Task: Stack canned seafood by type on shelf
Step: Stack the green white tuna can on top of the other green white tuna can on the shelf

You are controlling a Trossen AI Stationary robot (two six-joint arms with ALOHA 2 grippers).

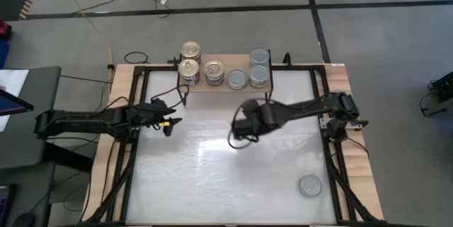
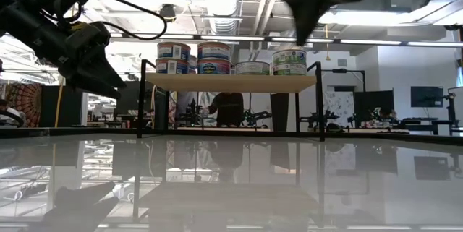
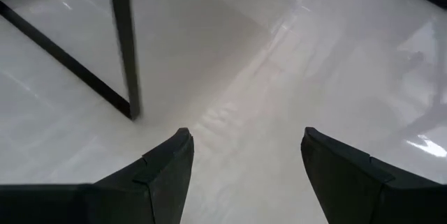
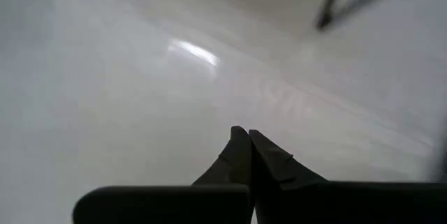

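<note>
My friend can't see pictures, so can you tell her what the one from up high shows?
Seen from above, a wooden shelf at the white table's far edge holds gold-lidded cans on its left and silver-lidded cans on its right. One silver can lies alone near the table's front right corner. The left gripper is open and empty; the right gripper is shut and empty, over the table's middle.

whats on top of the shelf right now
On the shelf: gold-lid cans stacked at its left end, a stack of two gold-lid cans beside them, a single silver-lid can, and silver-lid cans stacked at its right end. From above, lower cans are covered by upper ones.
</note>
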